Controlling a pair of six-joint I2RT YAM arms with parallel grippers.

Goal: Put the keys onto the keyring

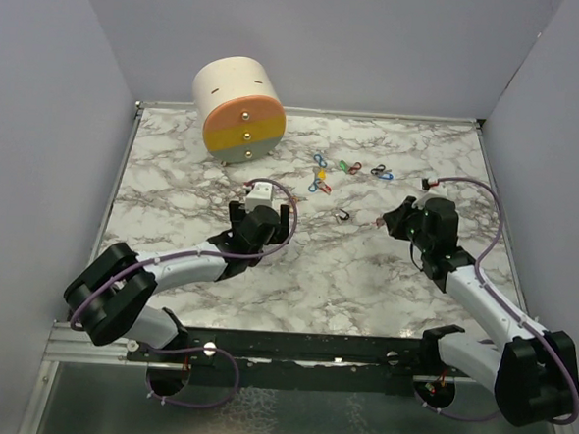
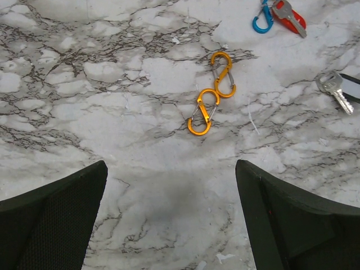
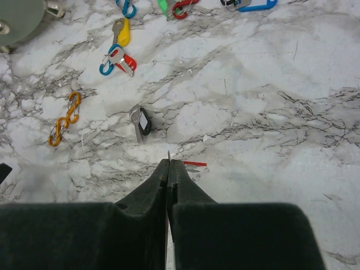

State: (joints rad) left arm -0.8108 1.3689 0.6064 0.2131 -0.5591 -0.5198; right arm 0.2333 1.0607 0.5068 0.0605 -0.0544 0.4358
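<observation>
The keys look light, stiff and slippery: pinch one by its metal head. The left claw is released, the right claw clenched.

The surface is smooth and marble-patterned, with a dull satin finish. The orange clips are glossy metal. The keys have bare silvery metal blades and heads, with smooth coloured plastic tags. The left tool is matt black and finely grained. The drum is matt, with shiny brass-coloured studs.
</observation>
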